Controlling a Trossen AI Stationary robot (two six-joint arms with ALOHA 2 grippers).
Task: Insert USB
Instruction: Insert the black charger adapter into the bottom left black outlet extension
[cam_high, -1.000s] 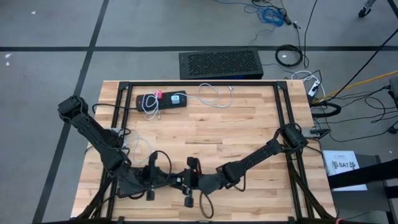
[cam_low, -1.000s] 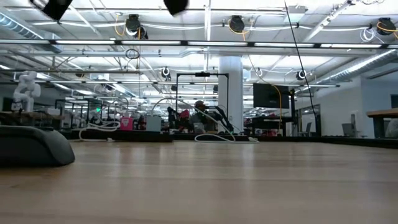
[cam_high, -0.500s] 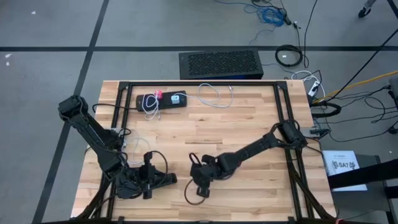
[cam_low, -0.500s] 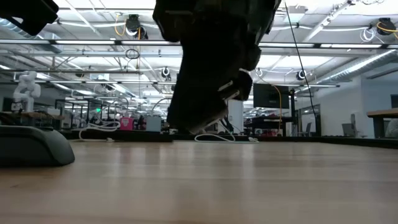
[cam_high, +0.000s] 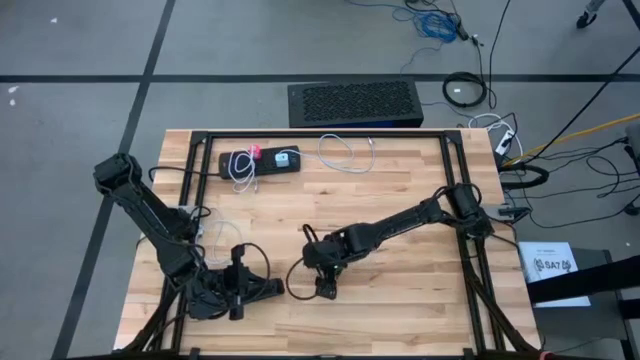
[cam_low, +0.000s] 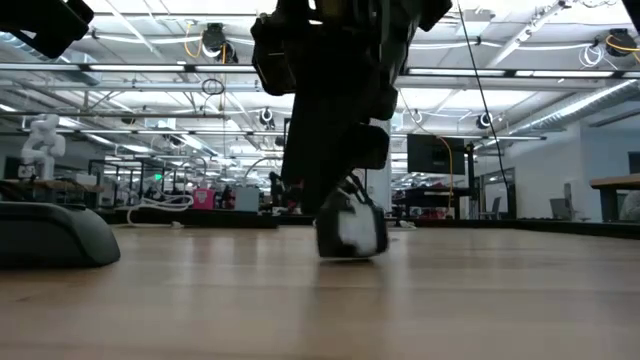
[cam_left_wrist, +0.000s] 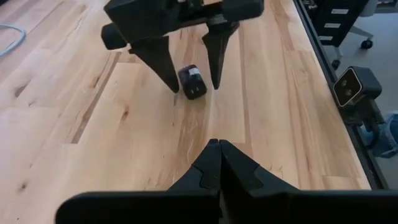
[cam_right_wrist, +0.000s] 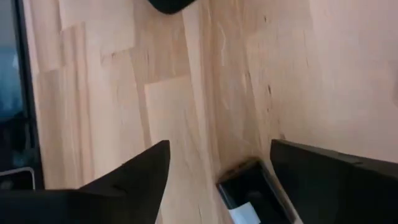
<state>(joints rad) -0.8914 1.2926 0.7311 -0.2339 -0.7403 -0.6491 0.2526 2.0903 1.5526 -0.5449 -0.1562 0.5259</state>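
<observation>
A small black block-shaped plug (cam_left_wrist: 191, 81) with a pale label lies on the wooden table near its front middle; it also shows in the low view (cam_low: 350, 232) and the right wrist view (cam_right_wrist: 249, 193). My right gripper (cam_high: 325, 289) points down over it, open, one finger on each side of it (cam_left_wrist: 195, 88). My left gripper (cam_high: 278, 287) hangs above the table just left of it, shut and holding nothing (cam_left_wrist: 219, 146), pointing toward the block. My right gripper's fingers (cam_left_wrist: 168, 68) stand on either side of the block, which rests on the table. I cannot tell whether one of them touches it.
A black power strip (cam_high: 262, 160) with a coiled white cable and a pink item lies at the far left. A loose white cable (cam_high: 345, 150) lies at the far middle. Black frame rails (cam_high: 455, 200) run along the table's sides. Bare wood lies between.
My right gripper has come down from beside my left gripper to the table. The block, up in its fingers half a second ago, now rests on the wood. My left gripper has drawn back a little toward the table's left edge.
</observation>
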